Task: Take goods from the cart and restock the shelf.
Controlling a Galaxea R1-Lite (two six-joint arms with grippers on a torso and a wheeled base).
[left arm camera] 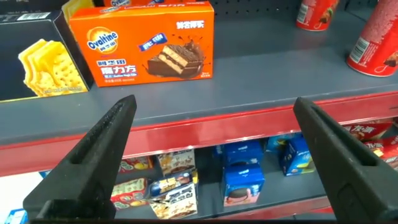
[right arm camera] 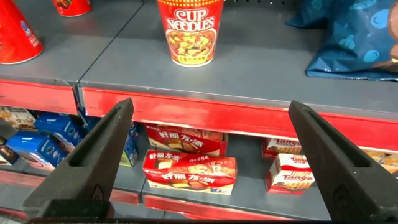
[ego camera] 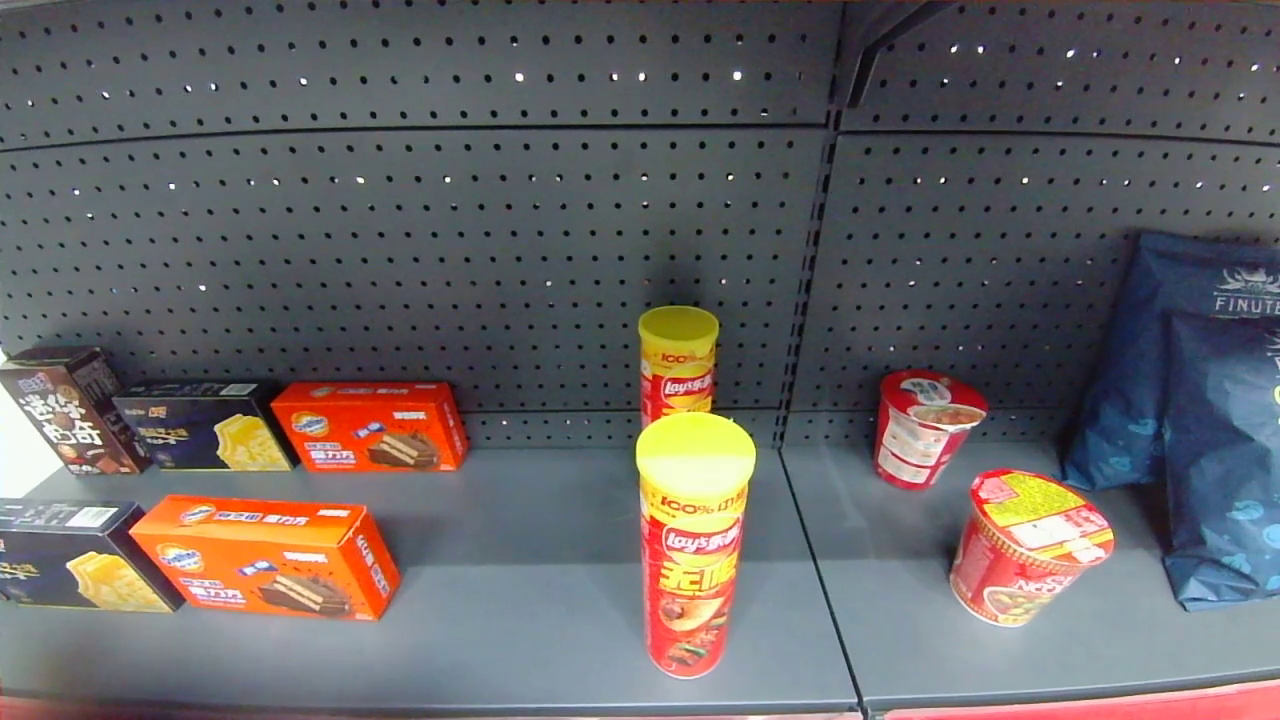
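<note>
Plainly, the shelf (ego camera: 520, 560) held two chip cans (ego camera: 692, 545) at centre frame, two noodle cups (ego camera: 1025, 545) and two blue bags (ego camera: 1215, 450) right, five boxes (ego camera: 265, 555) left, with the left gripper (left arm camera: 214, 101) and right gripper (right arm camera: 211, 102) spread wide, empty.

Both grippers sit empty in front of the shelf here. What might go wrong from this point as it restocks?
The front chip can is tall and narrow and stands near the front edge of the shelf; an arm reaching past it toward the back could topple it. The front cup noodles also sits close to that edge, ahead of the open right gripper, so an arm coming in there might clip it.
</note>
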